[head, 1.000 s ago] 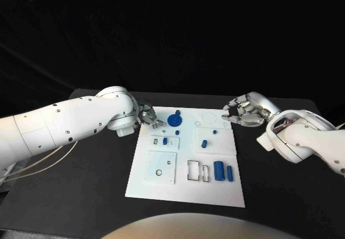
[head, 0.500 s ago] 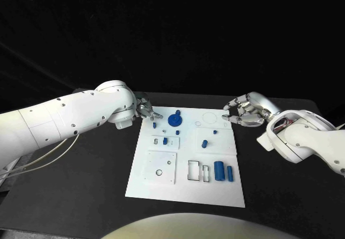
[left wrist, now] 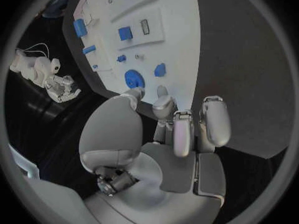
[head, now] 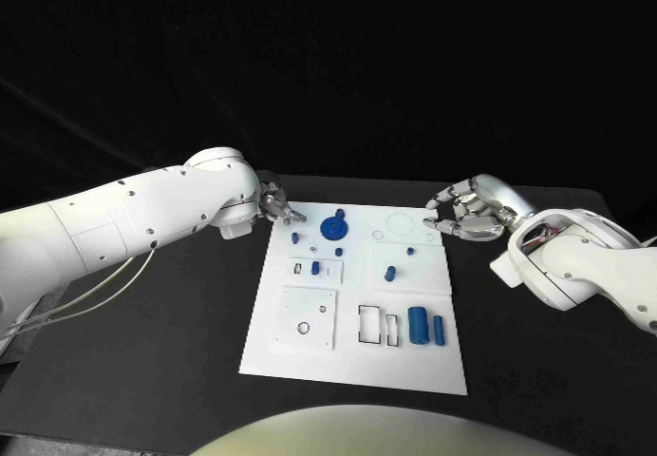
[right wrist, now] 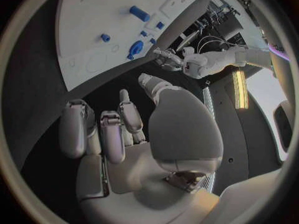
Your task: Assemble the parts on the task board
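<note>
1. While the white board (head: 353,356) lies lengthwise in the middle of the black table (head: 164,361), I see wide bare tabletop on both of its long sides and along its near edge.
2. At the far end, both hands sit close to the board's corners, so I have less room there.
3. My left hand (head: 278,209) hangs at the board's far left corner, its fingertips (left wrist: 163,91) just over the edge; the left wrist view shows the fingers curled in side by side with nothing between them.
4. A small blue peg (head: 294,238) lies on the board just beside that hand, not touching it.
5. Next to it stands the round blue knob (head: 333,228), near the far edge.
6. My right hand (head: 465,218) hovers just off the board's far right corner, over the dark table, fingers curled loosely inward and holding nothing that I can see.
7. Two small blue pieces sit mid-board: a square one (head: 315,269) on the left and an oblong one (head: 389,275) on the right.
8. Nearer me, a wide blue cylinder (head: 416,322) and a slimmer one (head: 439,330) lie side by side beside an outlined slot (head: 371,325), well apart from either hand.
</note>
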You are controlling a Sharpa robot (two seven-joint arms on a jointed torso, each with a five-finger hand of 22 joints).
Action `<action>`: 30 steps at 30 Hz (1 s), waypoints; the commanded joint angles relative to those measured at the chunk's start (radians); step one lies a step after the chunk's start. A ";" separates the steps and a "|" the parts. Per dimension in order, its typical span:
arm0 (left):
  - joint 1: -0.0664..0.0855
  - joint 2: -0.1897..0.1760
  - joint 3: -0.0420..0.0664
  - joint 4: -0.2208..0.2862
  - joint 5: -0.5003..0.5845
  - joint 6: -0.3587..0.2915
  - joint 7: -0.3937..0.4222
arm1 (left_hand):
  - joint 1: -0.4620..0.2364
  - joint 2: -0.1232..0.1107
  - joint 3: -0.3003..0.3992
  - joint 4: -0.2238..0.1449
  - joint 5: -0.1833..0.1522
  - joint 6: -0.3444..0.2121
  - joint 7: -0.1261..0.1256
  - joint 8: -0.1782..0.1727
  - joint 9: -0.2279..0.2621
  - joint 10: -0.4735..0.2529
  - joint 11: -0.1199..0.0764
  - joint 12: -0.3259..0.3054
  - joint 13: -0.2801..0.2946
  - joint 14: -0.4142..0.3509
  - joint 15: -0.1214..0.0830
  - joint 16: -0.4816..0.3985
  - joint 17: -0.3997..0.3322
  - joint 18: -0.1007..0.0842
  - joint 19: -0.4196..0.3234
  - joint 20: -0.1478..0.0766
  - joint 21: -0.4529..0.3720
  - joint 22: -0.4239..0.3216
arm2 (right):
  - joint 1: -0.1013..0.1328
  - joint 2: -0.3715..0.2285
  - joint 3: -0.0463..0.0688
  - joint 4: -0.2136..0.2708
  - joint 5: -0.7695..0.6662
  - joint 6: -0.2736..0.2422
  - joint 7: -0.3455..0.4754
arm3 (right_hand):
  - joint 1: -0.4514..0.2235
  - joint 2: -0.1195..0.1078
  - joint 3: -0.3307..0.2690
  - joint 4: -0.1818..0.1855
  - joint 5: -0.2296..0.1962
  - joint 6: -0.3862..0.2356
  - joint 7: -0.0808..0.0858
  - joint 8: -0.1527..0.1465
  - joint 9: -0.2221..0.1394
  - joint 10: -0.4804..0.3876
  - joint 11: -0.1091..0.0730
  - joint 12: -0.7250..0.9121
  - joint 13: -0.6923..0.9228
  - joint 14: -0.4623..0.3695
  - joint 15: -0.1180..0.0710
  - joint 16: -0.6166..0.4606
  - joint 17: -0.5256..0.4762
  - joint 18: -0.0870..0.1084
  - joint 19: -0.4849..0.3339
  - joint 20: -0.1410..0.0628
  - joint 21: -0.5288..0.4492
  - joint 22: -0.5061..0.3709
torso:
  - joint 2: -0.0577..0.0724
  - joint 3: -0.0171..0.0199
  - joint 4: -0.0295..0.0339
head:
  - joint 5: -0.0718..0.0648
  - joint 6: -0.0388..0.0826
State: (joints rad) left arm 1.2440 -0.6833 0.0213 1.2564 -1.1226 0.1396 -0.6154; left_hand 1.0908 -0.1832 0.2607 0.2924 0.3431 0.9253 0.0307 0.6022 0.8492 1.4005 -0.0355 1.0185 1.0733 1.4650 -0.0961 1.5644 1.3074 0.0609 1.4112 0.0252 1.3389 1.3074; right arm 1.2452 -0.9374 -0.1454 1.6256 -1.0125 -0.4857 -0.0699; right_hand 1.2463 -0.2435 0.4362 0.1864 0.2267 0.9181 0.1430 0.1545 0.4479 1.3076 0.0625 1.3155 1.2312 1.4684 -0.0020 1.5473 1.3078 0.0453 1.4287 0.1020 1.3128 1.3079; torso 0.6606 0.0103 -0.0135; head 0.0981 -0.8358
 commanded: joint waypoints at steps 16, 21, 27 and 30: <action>0.002 0.043 -0.005 -0.060 -0.001 0.113 0.013 | 0.012 0.006 -0.005 0.000 0.000 -0.014 0.003 -0.013 -0.008 -0.014 0.003 -0.008 -0.003 0.106 0.011 0.006 0.263 0.003 -0.012 0.002 -0.009 0.106 | -0.001 0.002 0.000 0.001 -0.004 -0.004 0.001 | -0.007 0.003 0.001 0.005 0.007 -0.005 -0.002 0.004 0.001 -0.007 -0.002 -0.007 -0.002 0.086 -0.007 -0.004 0.200 0.018 -0.004 -0.003 -0.006 0.126 | 0.000 0.0003 0.0001 | 0.002 -0.006; 0.002 0.049 -0.009 -0.073 0.000 0.127 0.008 | 0.013 0.009 -0.005 0.000 0.000 -0.016 0.004 -0.016 -0.011 -0.016 0.004 -0.011 -0.005 0.106 0.012 0.006 0.263 0.003 -0.013 0.003 -0.011 0.105 | -0.001 0.002 0.000 0.001 -0.004 -0.004 0.001 | -0.007 0.003 0.001 0.005 0.007 -0.005 -0.002 0.004 0.001 -0.007 -0.002 -0.007 -0.002 0.086 -0.007 -0.004 0.200 0.018 -0.004 -0.003 -0.006 0.126 | -0.001 0.0004 -0.0003 | 0.003 -0.007; 0.002 0.053 -0.014 -0.082 0.002 0.132 0.008 | 0.013 0.009 -0.005 0.000 0.000 -0.016 0.004 -0.016 -0.011 -0.017 0.004 -0.011 -0.005 0.106 0.012 0.006 0.263 0.003 -0.013 0.003 -0.010 0.106 | -0.001 0.002 0.000 0.001 -0.004 -0.004 0.001 | -0.007 0.003 0.001 0.005 0.007 -0.005 -0.002 0.004 0.001 -0.007 -0.002 -0.007 -0.002 0.086 -0.007 -0.004 0.200 0.018 -0.004 -0.003 -0.006 0.126 | -0.001 0.0000 -0.0002 | 0.003 -0.007; 0.002 0.054 -0.015 -0.085 0.004 0.135 0.008 | 0.014 0.011 -0.004 0.000 0.000 -0.017 0.004 -0.017 -0.012 -0.017 0.004 -0.011 -0.006 0.106 0.012 0.006 0.263 0.003 -0.014 0.003 -0.011 0.105 | -0.001 0.002 0.000 0.000 -0.004 -0.004 0.001 | -0.007 0.003 0.001 0.005 0.007 -0.005 -0.002 0.004 0.001 -0.007 -0.002 -0.007 -0.002 0.086 -0.007 -0.004 0.200 0.018 -0.004 -0.003 -0.006 0.126 | -0.001 0.0001 -0.0001 | 0.003 -0.007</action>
State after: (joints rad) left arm 1.2440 -0.6324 0.0063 1.1723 -1.1240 0.2469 -0.6126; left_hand 1.1001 -0.1739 0.2607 0.2924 0.3431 0.9131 0.0355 0.5901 0.8380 1.3882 -0.0302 1.0137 1.0687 1.4650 -0.0889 1.5644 1.3074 0.0610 1.4042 0.0249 1.3310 1.3074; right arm 1.2452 -0.9364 -0.1453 1.6256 -1.0123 -0.4898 -0.0699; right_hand 1.2463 -0.2435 0.4362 0.1863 0.2306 0.9181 0.1430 0.1545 0.4480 1.3076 0.0625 1.3117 1.2309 1.4684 -0.0020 1.5474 1.3075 0.0453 1.4287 0.1020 1.3128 1.3075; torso 0.6597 0.0105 -0.0136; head 0.1003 -0.8432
